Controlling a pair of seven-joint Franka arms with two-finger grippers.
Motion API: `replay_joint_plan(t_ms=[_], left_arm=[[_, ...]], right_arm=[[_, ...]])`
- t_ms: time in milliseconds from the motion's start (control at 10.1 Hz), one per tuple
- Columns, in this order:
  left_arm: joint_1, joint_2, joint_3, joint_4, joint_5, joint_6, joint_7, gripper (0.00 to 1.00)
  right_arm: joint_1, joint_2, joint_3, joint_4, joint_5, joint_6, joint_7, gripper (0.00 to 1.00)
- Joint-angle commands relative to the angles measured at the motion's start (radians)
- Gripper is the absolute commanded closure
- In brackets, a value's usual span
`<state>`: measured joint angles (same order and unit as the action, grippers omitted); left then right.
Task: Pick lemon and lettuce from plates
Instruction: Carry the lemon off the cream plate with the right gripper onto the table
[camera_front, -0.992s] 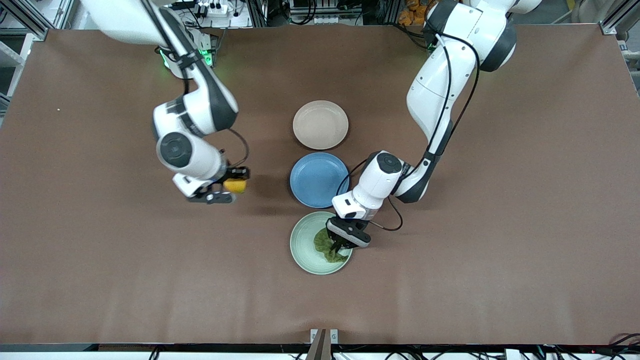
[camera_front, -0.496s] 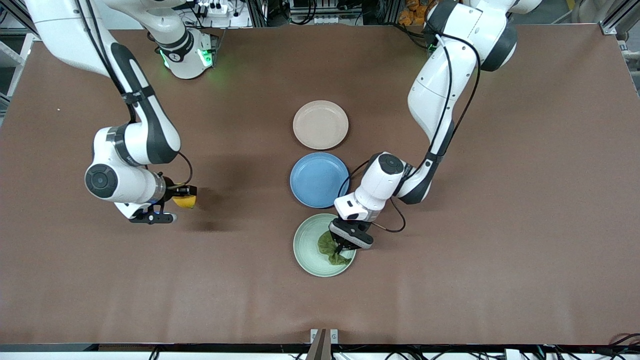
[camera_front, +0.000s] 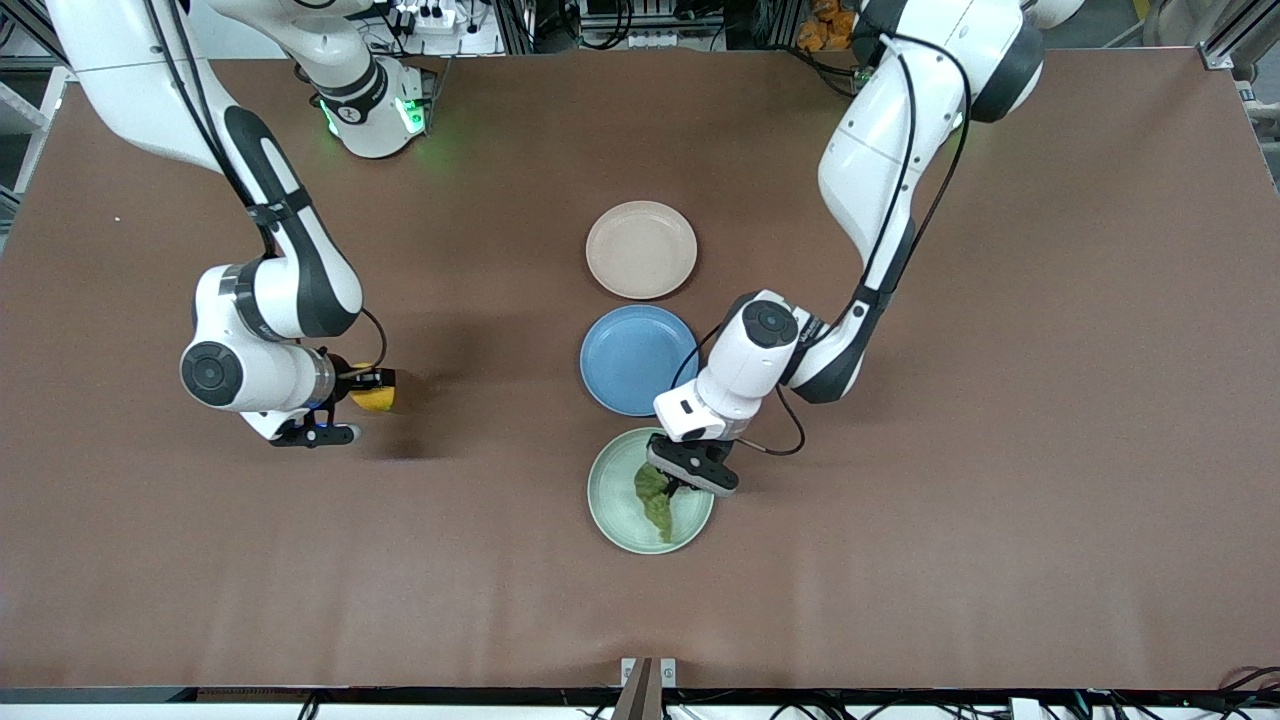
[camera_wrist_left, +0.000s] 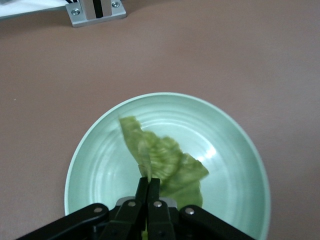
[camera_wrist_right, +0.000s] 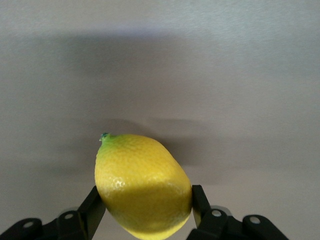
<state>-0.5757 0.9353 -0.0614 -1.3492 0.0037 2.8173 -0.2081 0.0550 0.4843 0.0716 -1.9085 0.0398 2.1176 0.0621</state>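
At the lower centre of the front view, the mint green plate (camera_front: 610, 510) is lying under the left gripper (camera_front: 686, 484), whose fingers are pinching the lettuce (camera_front: 657, 503), seemingly half lifted. At left, the right gripper (camera_front: 352, 402) is clamping the lemon (camera_front: 374, 398) above bare table, well off the empty beige-pink plate (camera_front: 641, 249); no writing is showing

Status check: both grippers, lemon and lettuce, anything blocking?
Right gripper shut on lemon, over bare table. Left gripper shut on lettuce, over mint plate. Nothing in the way.

The brown table (camera_front: 1000, 450) carries beige-pink (camera_front: 641, 250), blue (camera_front: 625, 360) and mint plates (camera_front: 610, 495)
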Motion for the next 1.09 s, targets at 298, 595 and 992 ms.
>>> replay_joint_plan(t_ms=[298,595,992], left_arm=[[0.126,-0.229,0.012,-0.027,0.013,-0.324,-0.025,1.0],[0.239,-0.285,0.012,-0.031,0.018,-0.523,0.019,1.0],[0.41,-0.299,0.009,-0.151,0.013,-0.627,0.17,1.0]], right_arm=[[-0.035,-0.016,0.004,0.034,0.0,-0.042,-0.011,0.0],[-0.049,-0.027,-0.004,0.35,-0.018,-0.371,-0.007,0.0],[-0.098,-0.165,-0.001,0.442,-0.052,-0.455,-0.022,0.0]])
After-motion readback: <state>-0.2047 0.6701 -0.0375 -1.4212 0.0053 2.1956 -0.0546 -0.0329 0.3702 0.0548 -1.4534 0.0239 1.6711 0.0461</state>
